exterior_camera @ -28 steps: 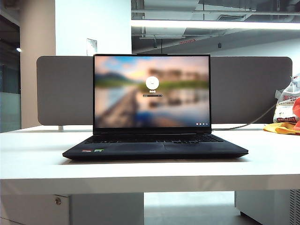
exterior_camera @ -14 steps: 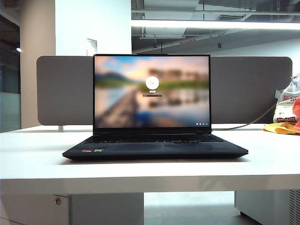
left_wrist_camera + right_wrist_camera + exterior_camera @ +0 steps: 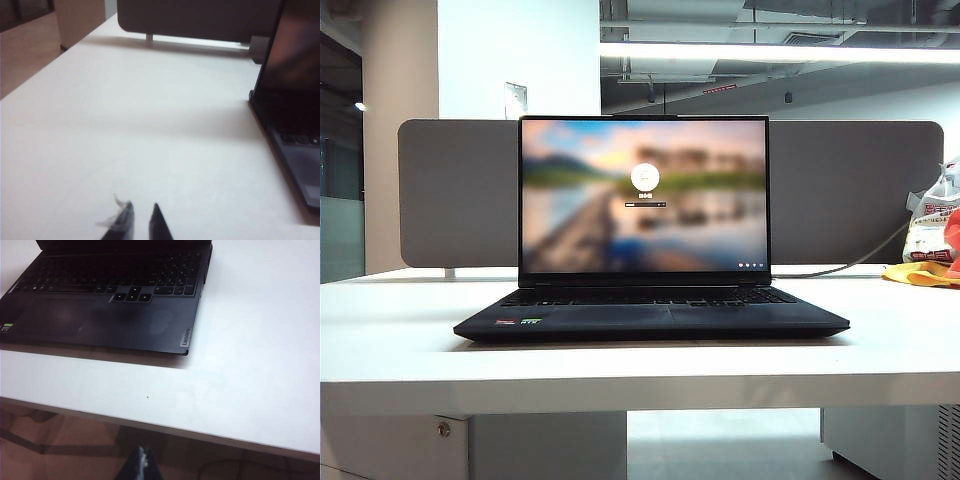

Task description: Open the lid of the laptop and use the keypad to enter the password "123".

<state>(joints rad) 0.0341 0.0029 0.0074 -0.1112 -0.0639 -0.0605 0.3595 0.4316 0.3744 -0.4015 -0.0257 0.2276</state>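
The black laptop (image 3: 650, 320) sits mid-table with its lid (image 3: 643, 195) upright and a blurred login screen lit. The keypad (image 3: 180, 275) is the block of small keys at the keyboard's right end. No arm shows in the exterior view. In the left wrist view my left gripper (image 3: 141, 210) hovers over bare table beside the laptop's (image 3: 295, 150) left side, its tips slightly apart with nothing between them. In the right wrist view my right gripper (image 3: 144, 452) hangs in front of and above the table's front edge, tips pressed together, well short of the laptop (image 3: 100, 315).
A wide grey partition board (image 3: 455, 190) stands behind the laptop. Plastic bags and a yellow cloth (image 3: 932, 240) lie at the table's far right, with a cable (image 3: 860, 262) running behind the laptop. The white table (image 3: 400, 340) has a front edge near the right gripper.
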